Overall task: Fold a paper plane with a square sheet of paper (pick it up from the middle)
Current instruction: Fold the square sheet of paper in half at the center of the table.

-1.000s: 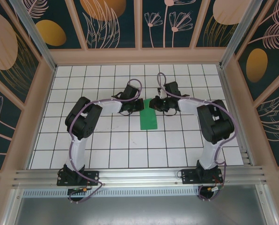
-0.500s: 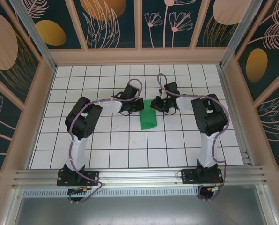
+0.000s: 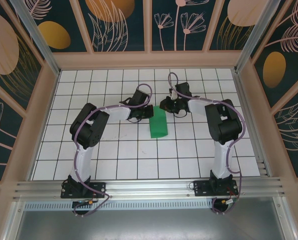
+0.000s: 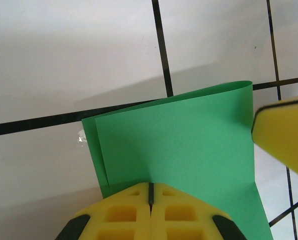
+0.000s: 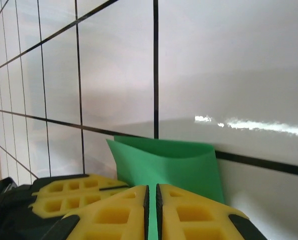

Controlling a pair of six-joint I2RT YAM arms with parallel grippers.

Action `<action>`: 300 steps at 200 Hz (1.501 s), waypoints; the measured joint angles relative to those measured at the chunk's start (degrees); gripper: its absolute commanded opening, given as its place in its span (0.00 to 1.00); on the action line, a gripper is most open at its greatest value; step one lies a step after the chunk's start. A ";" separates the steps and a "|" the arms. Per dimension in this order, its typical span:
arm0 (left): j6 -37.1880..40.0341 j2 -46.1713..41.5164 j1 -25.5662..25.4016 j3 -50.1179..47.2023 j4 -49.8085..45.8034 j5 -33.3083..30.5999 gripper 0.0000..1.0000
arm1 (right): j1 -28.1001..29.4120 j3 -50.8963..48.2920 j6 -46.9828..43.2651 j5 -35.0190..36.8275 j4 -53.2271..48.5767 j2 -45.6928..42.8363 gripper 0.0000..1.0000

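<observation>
Left arm [image 3: 91,125] and right arm [image 3: 224,125] elbowed inward, left fingers [image 4: 121,215] tight together, right fingers [image 5: 194,215] barely parted.

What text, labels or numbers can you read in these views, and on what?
No readable text in any view.
green paper sheet: plain, no print.
white grid table: black lines only, no numbers.
wall panels: leaf and flower patterns, no lettering.
arm bases: any labels are too small to tell.
</observation>
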 measured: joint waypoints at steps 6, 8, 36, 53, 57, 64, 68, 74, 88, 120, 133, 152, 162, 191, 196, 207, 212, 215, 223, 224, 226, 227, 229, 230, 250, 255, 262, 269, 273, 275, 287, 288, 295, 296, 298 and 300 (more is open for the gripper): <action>0.00 0.00 0.00 0.00 -0.02 -0.02 0.03 | 0.00 0.17 0.00 0.04 0.02 0.44 0.16; 0.00 0.00 0.00 0.00 -0.02 -0.02 0.03 | 0.00 0.26 0.00 0.11 -0.02 0.63 0.16; 0.02 0.00 0.00 0.00 0.00 -0.13 0.03 | -0.24 0.90 0.13 0.83 -0.26 3.23 0.16; 0.07 0.02 0.00 0.07 -0.07 -0.52 0.03 | -0.33 1.62 0.28 1.44 -0.57 3.61 0.16; 0.07 0.02 0.00 0.07 -0.07 -0.59 0.03 | -0.33 1.70 0.39 1.46 -0.63 3.61 0.16; 0.22 0.02 0.00 0.09 -0.07 -0.61 0.03 | -0.33 1.84 0.42 1.46 -0.70 3.63 0.16; 0.24 0.02 0.00 0.09 -0.07 -0.61 0.03 | -0.33 1.90 0.42 1.44 -0.79 3.63 0.16; 0.31 0.02 0.00 0.09 -0.07 -0.61 0.03 | -0.31 1.97 0.44 1.46 -0.81 3.63 0.16; 0.44 0.02 0.00 0.09 -0.07 -0.63 0.03 | -0.24 2.32 0.44 1.55 -1.03 3.63 0.16; 0.44 0.02 0.00 0.09 -0.07 -0.63 0.03 | -0.04 5.01 0.42 3.06 -1.90 3.93 0.16; 0.46 0.02 0.00 0.09 -0.07 -0.63 0.03 | -0.04 6.21 0.44 3.65 -1.92 4.39 0.15; 0.46 0.02 0.00 0.09 -0.07 -0.63 0.03 | -0.04 6.64 0.46 4.57 -2.05 5.40 0.15; 0.46 0.02 0.00 0.09 -0.07 -0.66 0.03 | -0.04 6.64 0.48 5.16 -2.40 6.10 0.15; 0.50 0.04 0.00 0.15 -0.09 -1.09 0.03 | 0.02 7.52 0.94 5.77 -3.23 6.54 0.14; 0.57 0.04 0.00 0.15 -0.07 -1.09 0.03 | 0.02 7.63 0.94 5.81 -3.43 6.54 0.14; 0.63 0.04 0.00 0.15 -0.09 -1.09 0.03 | 0.07 7.82 0.90 5.90 -3.76 6.54 0.14; 0.66 0.04 0.00 0.15 -0.09 -1.09 0.03 | 0.07 7.89 0.87 5.97 -3.91 6.54 0.14; 0.66 0.04 0.00 0.15 -0.09 -1.09 0.03 | 0.07 7.93 0.87 5.97 -3.98 6.54 0.14; 0.66 0.04 0.00 0.15 -0.09 -1.11 0.03 | 0.07 7.93 0.85 5.95 -4.13 6.47 0.14; 0.66 0.04 0.00 0.15 -0.09 -1.11 0.03 | 0.07 7.93 0.85 5.95 -4.17 6.47 0.15; 0.66 0.04 0.00 0.15 -0.09 -1.11 0.03 | 0.07 7.93 0.85 5.97 -4.24 6.45 0.15; 0.66 0.04 0.00 0.15 -0.09 -1.11 0.03 | 0.07 7.93 0.85 5.97 -4.28 6.36 0.15; 0.66 0.04 0.00 0.15 -0.09 -1.11 0.03 | 0.07 7.93 0.85 5.97 -4.37 6.29 0.15; 0.66 0.04 0.00 0.15 -0.09 -1.11 0.03 | 0.07 7.93 0.85 5.97 -4.39 6.27 0.15; 0.66 0.04 0.00 0.15 -0.09 -1.09 0.03 | 0.11 7.04 0.79 5.95 -4.96 4.48 0.15; 0.66 0.04 0.00 0.15 -0.09 -1.11 0.03 | 0.17 6.19 0.79 5.86 -4.94 3.39 0.15; 0.66 0.04 0.00 0.15 -0.09 -1.11 0.03 | 0.28 4.74 0.81 5.66 -4.79 1.79 0.15; 0.66 0.04 0.00 0.15 -0.09 -1.11 0.03 | 0.42 3.17 0.81 5.35 -4.70 0.13 0.15; 0.66 0.04 0.00 0.15 -0.09 -1.11 0.03 | 0.48 2.12 0.83 5.11 -4.57 -0.87 0.15; 0.66 0.04 0.00 0.15 -0.09 -1.11 0.03 | 0.57 1.57 0.83 5.03 -4.48 -1.40 0.15; 0.66 0.04 0.00 0.15 -0.09 -1.11 0.03 | 1.05 -1.90 0.85 4.24 -4.17 -4.17 0.15; 0.66 0.04 0.00 0.15 -0.09 -1.11 0.03 | 1.07 -2.10 0.85 4.22 -4.11 -4.31 0.15; 0.66 0.04 0.00 0.15 -0.09 -1.11 0.03 | 1.38 -4.02 0.87 3.82 -3.82 -5.46 0.15; 0.66 0.04 0.00 0.15 -0.09 -1.11 0.03 | 1.44 -4.42 0.87 3.76 -3.69 -5.62 0.15; 0.66 0.04 0.00 0.15 -0.09 -1.11 0.03 | 1.51 -4.79 0.87 3.69 -3.67 -5.81 0.15; 0.66 0.04 0.00 0.15 -0.09 -1.11 0.03 | 1.60 -5.31 0.87 3.61 -3.65 -6.08 0.15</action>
